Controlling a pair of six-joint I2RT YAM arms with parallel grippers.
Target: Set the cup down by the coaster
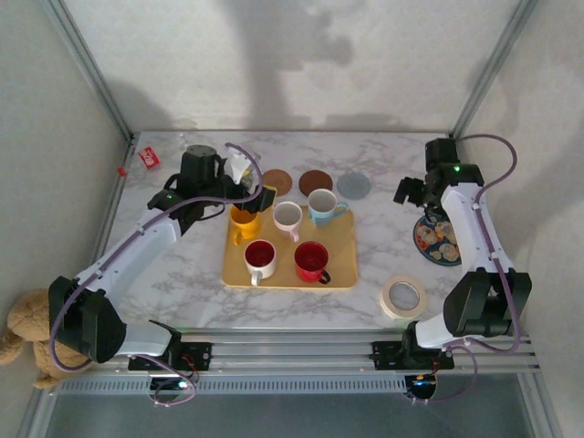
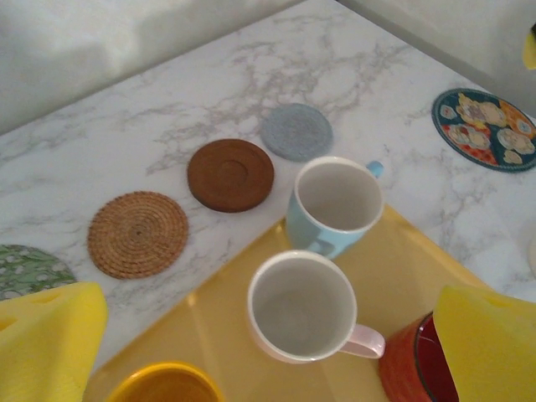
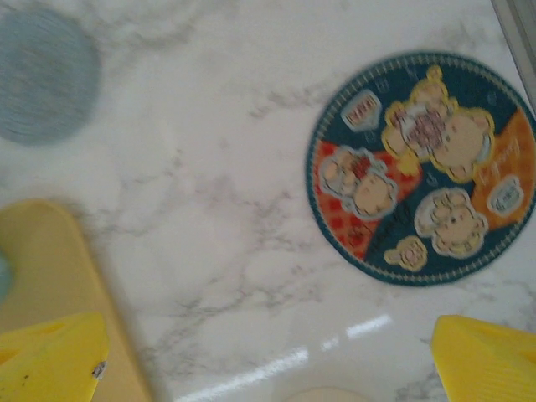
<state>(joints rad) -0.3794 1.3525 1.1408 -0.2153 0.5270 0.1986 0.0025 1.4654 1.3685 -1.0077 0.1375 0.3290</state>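
Left gripper (image 1: pixel 255 199) wide open, empty, nearer arm. Yellow cup (image 1: pixel 243 219) just below it, on tray (image 1: pixel 339 274) far-left corner. Wicker coaster (image 1: pixel 276 181) just beyond. Right gripper (image 1: pixel 408 192) wide, empty, well apart.

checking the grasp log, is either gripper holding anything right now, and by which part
Nothing is held. The left gripper is open over the yellow rectangular tray; the right gripper is open over the white marble table.
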